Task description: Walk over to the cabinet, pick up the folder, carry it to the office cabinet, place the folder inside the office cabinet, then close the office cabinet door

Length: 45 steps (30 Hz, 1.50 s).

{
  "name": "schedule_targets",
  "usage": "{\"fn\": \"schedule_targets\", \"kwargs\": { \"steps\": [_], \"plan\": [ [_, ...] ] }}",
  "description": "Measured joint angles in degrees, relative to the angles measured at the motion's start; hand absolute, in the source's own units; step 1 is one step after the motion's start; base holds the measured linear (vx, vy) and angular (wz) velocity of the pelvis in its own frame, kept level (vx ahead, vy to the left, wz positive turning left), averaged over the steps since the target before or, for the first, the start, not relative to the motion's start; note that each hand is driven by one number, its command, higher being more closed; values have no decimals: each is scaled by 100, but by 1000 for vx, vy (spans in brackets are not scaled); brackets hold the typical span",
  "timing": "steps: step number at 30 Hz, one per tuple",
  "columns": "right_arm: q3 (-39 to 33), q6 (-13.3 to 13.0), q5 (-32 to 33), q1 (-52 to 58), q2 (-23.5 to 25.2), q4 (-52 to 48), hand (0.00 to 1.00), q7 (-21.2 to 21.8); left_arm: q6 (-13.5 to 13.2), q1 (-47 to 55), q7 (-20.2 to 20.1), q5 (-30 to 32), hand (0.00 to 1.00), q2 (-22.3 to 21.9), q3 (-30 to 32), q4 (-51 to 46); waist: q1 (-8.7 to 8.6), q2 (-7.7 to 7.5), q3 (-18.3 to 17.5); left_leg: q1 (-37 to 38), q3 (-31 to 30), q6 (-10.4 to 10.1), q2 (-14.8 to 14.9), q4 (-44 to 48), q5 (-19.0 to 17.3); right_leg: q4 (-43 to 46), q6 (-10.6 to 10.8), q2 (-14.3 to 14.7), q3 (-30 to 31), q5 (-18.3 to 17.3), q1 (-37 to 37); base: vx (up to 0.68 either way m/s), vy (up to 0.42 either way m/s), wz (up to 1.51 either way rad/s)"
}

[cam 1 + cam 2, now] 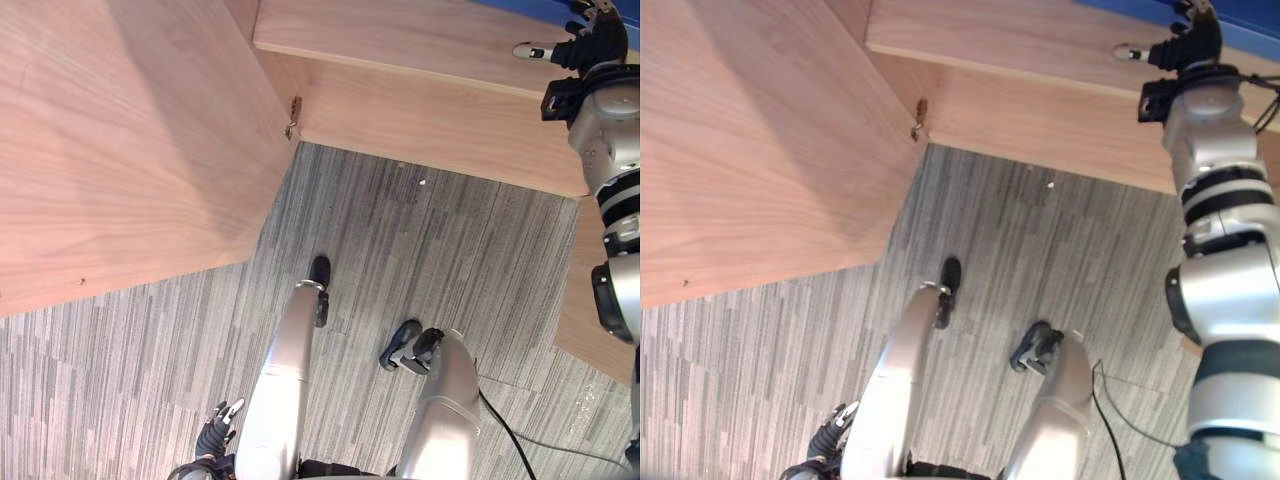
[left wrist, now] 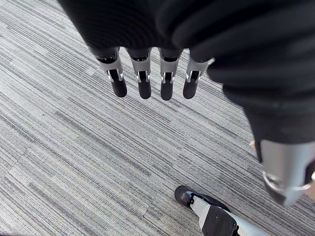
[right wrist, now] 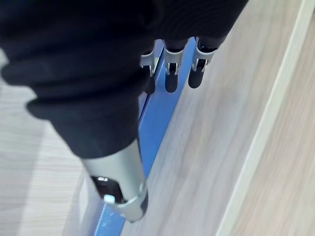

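A blue folder (image 1: 545, 12) lies along the far edge of a wooden cabinet (image 1: 400, 40) at the top right. My right hand (image 1: 595, 45) is raised over that edge. In the right wrist view its fingers (image 3: 171, 81) reach out straight onto the blue folder (image 3: 157, 123), with the thumb apart and low beside it; nothing is clasped. My left hand (image 1: 215, 435) hangs low at the bottom left. Its fingers (image 2: 142, 83) hang straight over the carpet and hold nothing.
A large wooden panel (image 1: 120, 150) stands out at the left, meeting the cabinet's front at a small metal hinge (image 1: 293, 115). Another wooden edge (image 1: 580, 300) shows at the right. Grey striped carpet (image 1: 420, 250) covers the floor between them.
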Motion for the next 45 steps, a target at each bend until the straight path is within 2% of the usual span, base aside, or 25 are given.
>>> {"fn": "schedule_targets", "kwargs": {
  "steps": [7,11,13,18,21,24,27,31,32,33,34,39,40,42,43,45],
  "plan": [
    [-15,-18,-269,1,-3,4,0,-28,-35,0,-1,3,0,-38,52,5,-18,0,0,12,61,-4,28,13,6,70,0,5,93,0,-76,-16,9,-3],
    [-11,-13,-1076,20,-26,24,0,-22,-54,0,-1,22,0,-45,61,7,-32,0,0,72,95,5,93,-29,11,-2,-91,77,105,51,-32,-20,16,-8],
    [-5,-7,-1831,134,-76,43,0,93,-58,0,-6,22,0,-48,72,14,-47,0,0,232,119,22,96,-173,56,-135,-121,82,97,109,108,0,0,0],
    [2,4,-2539,915,143,35,0,369,-106,-1,-57,20,0,-20,86,105,-76,-63,-48,801,182,35,193,-880,293,-898,-160,253,-45,439,656,8,28,-9],
    [3,32,-2895,1361,689,36,0,400,-107,-5,-98,21,0,18,123,194,-111,-156,-108,1274,305,14,319,-1477,499,-1536,-181,456,-54,745,1031,29,18,-25],
    [-8,37,-3120,1650,1272,40,0,422,-109,-7,-103,21,0,4,181,269,-172,-182,-145,1859,403,-18,484,-2073,695,-2278,-200,714,-97,1094,1553,29,15,-30],
    [-96,36,-3143,1880,1727,36,0,415,-119,-7,-106,20,0,19,249,344,-206,-271,-262,2384,521,-64,589,-2744,958,-2995,-235,929,-122,1426,2006,30,-7,-24],
    [-1200,26,-3284,2637,2557,-14,0,220,-119,-16,-107,21,0,43,384,394,-224,-443,-514,3215,658,-153,680,-3760,1356,-3879,-294,1166,-210,1769,2700,70,-47,-9],
    [-1277,26,-3322,2703,2617,-18,0,192,-120,-17,-106,29,0,44,389,396,-225,-449,-521,3281,662,-163,680,-3819,1376,-3931,-288,1172,-217,1783,2766,105,-66,-2],
    [-1668,25,-3376,3064,2851,-107,0,106,-115,-23,-104,71,0,44,395,418,-231,-452,-586,3545,676,-175,668,-4037,1447,-4072,-277,1184,-253,1803,2991,125,-71,9],
    [-2147,16,-3464,3589,3182,-218,0,-47,-116,-28,-89,187,0,46,397,463,-240,-455,-771,3797,676,-210,647,-4310,1536,-4252,-272,1203,-302,1829,3222,135,-68,10],
    [-3075,-26,-3563,5231,4179,-480,0,-271,-107,-191,18,468,0,-18,556,777,-278,-473,-1413,4443,794,-337,670,-5108,1813,-4959,-167,1375,-337,2093,3783,142,-36,-4],
    [-3234,-54,-3458,5848,4534,-524,0,-281,-87,-273,103,649,0,-24,706,981,-355,-507,-1554,4740,868,-400,671,-5335,1864,-5193,-148,1415,-307,2161,4046,123,-13,-18],
    [-3347,-95,-3326,6396,4761,-658,0,-281,-61,-351,150,721,0,-66,818,1049,-380,-519,-1686,4917,938,-398,670,-5441,1870,-5307,-135,1434,-264,2191,4192,67,-4,-21],
    [-3560,-185,-3048,7000,4982,-686,0,-292,-53,-489,253,864,0,-139,929,1049,-394,-529,-1802,5170,1062,-398,667,-5547,1870,-5383,-132,1441,-159,2210,4360,48,3,-28],
    [-3775,-248,-2635,7578,5071,-710,0,-313,-45,-721,319,986,0,-245,976,1043,-485,-534,-1890,5391,1152,-410,665,-5550,1843,-5394,-129,1434,-69,2211,4535,16,5,-30]
  ]
}}
